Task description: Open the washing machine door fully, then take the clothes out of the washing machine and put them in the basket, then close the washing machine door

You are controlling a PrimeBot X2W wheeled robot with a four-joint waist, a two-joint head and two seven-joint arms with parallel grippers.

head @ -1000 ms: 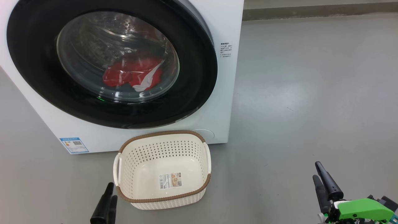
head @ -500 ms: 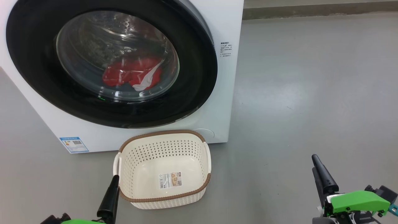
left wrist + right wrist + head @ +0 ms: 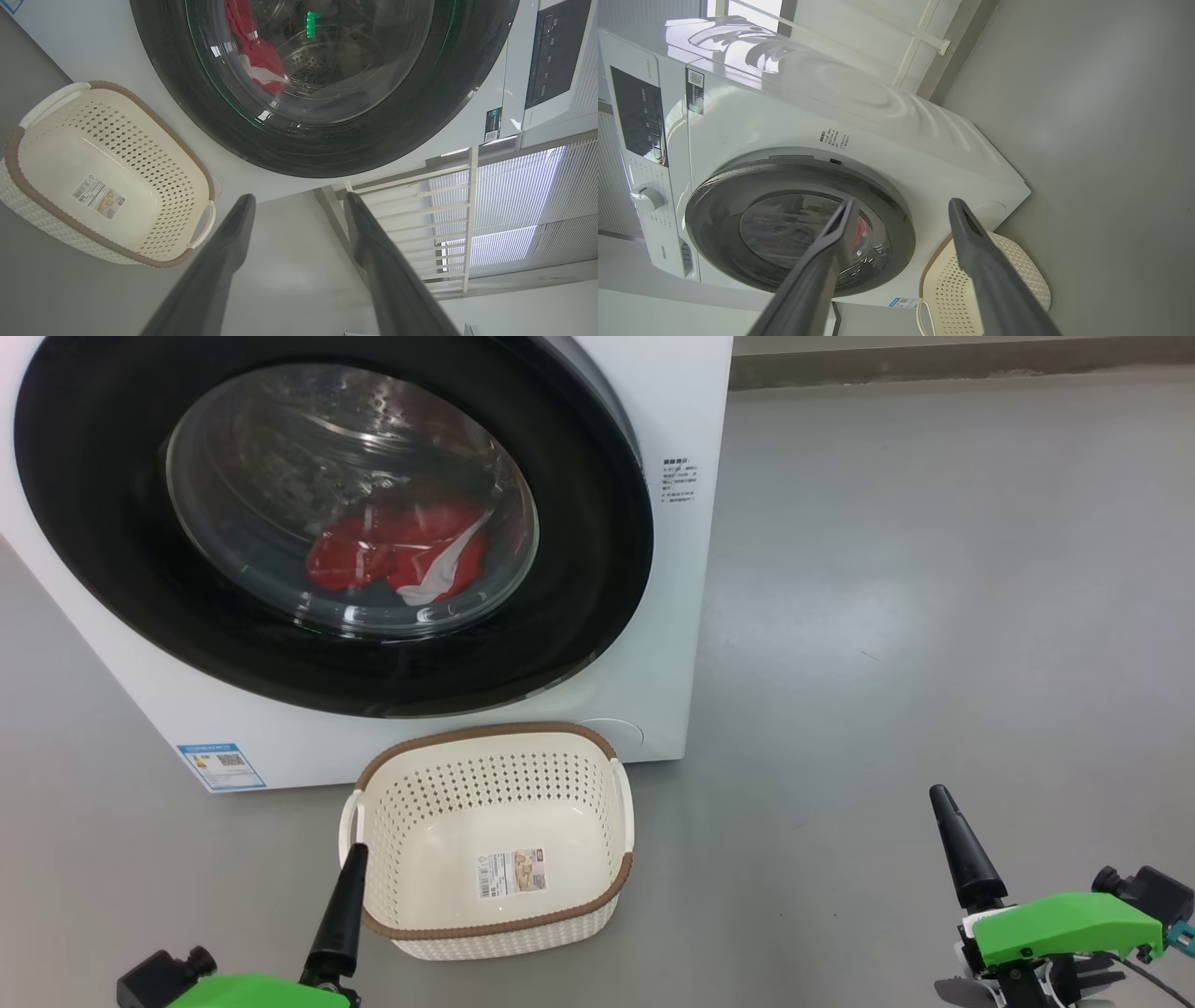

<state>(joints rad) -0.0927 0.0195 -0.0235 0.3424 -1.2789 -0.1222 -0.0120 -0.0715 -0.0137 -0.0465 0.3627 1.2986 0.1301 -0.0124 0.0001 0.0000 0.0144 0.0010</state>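
The white washing machine (image 3: 681,392) fills the upper left, and its washing machine door (image 3: 93,523) lies flat against the front, looking closed. Red and white clothes (image 3: 373,555) lie in the drum behind the glass. On the floor just in front stands the cream basket (image 3: 485,733), empty but for a paper label. My left gripper (image 3: 353,859) rises at the lower left beside the basket's near left corner; in the left wrist view the left gripper (image 3: 299,198) stands open and empty. My right gripper (image 3: 941,803) is over bare floor at the lower right, and in the right wrist view the right gripper (image 3: 902,201) is open and empty.
Grey floor (image 3: 934,616) stretches to the right of the machine up to a wall skirting (image 3: 934,369). A blue label (image 3: 217,765) marks the machine's lower left corner. White railing and blinds (image 3: 490,210) stand beyond the machine.
Both grippers have risen further into the head view; the left finger now overlaps the basket's near left corner. The door, clothes and basket have not moved.
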